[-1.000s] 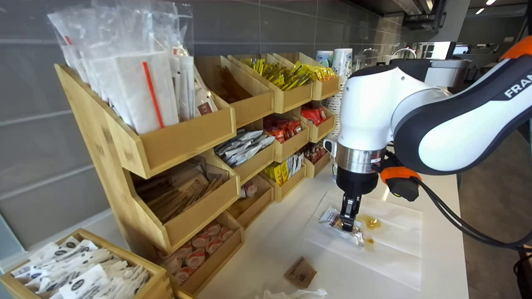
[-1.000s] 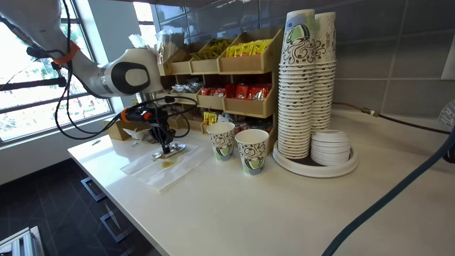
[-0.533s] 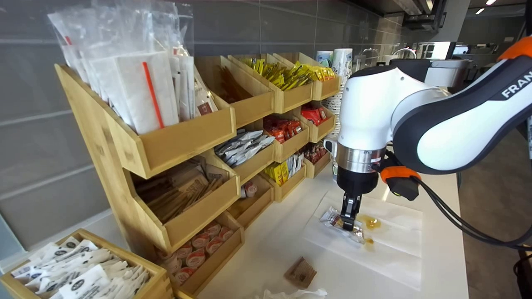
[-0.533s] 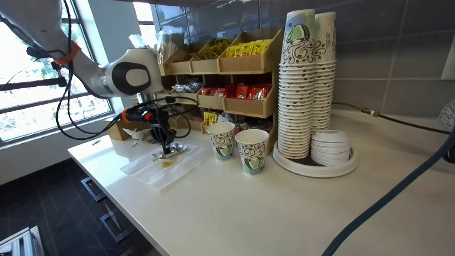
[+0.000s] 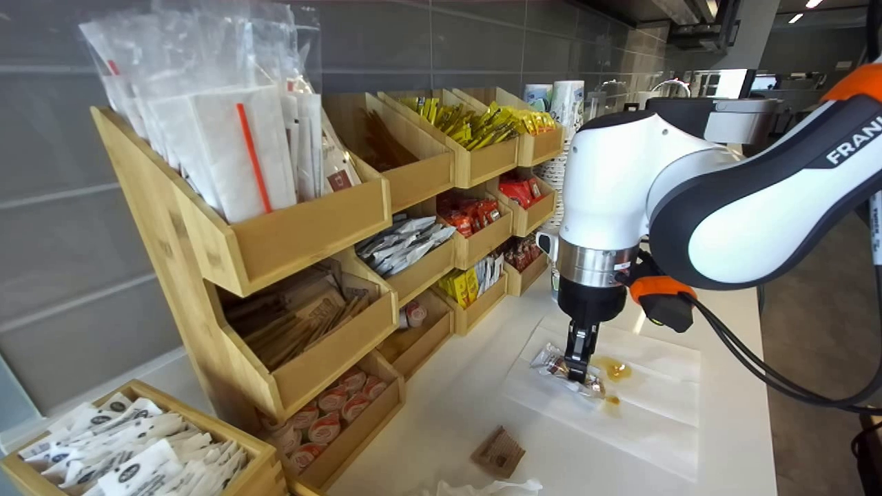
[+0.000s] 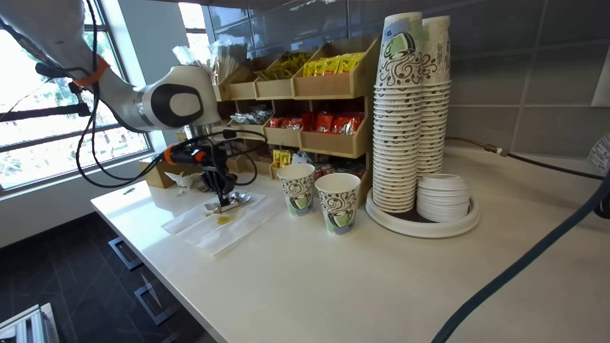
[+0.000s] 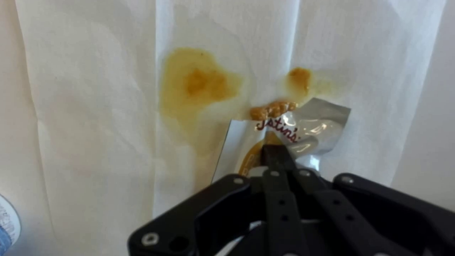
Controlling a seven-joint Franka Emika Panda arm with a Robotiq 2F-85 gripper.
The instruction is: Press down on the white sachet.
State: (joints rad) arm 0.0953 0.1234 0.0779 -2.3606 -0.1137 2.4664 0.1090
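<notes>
The white sachet lies on a creased white paper sheet, with red lettering, a tan patch and a shiny, crumpled end. It also shows in both exterior views. Brown paste sits at its edge. My gripper points straight down with its fingers together and nothing seen between them. Its fingertips rest against the middle of the sachet and hide part of it. The gripper shows in both exterior views, with its tips on the sachet.
Oily stains mark the paper sheet. A small brown square piece lies nearby. Two printed paper cups stand beside the sheet, near cup stacks. A wooden rack of packets runs along the wall.
The gripper has stayed almost in place on the sachet, perhaps rising very slightly. The sachet's ends have shifted a little. The forearm has moved slightly.
</notes>
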